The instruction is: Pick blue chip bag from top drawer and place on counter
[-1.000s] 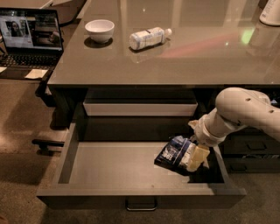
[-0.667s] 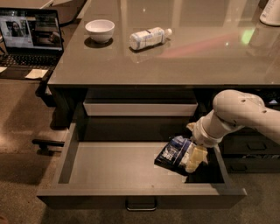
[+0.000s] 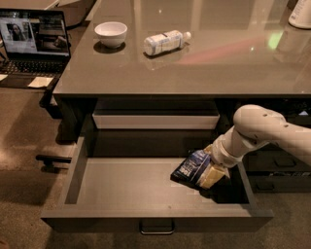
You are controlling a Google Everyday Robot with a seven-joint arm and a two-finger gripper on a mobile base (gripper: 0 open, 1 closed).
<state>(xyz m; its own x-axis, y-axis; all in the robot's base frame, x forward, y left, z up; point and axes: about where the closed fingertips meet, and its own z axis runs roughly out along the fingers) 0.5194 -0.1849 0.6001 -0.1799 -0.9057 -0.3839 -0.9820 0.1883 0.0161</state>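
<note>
Gripper (image 3: 210, 171) sits low in top drawer (image 3: 131, 187), R side, at blue chip bag (image 3: 190, 168); L & mid floor free. Desk (image 3: 218, 68): bowl (image 3: 111, 33), bottle (image 3: 165, 42) at back-L; front strip free.

- My gripper (image 3: 212, 174): below the counter's (image 3: 194, 73) front edge, toward its right end, inside the top drawer (image 3: 121, 187); partly covered by the blue chip bag (image 3: 190, 168)
- Bag lettering: too small to read
- My arm (image 3: 262, 131): cut off at the right picture edge; hides the drawer's right rear corner
- Counter: far edge and both right corners out of frame
- White object (image 3: 300, 14), far right of counter: cropped, unidentifiable
- Laptop (image 3: 34, 44), beyond the counter's left edge: cropped
</note>
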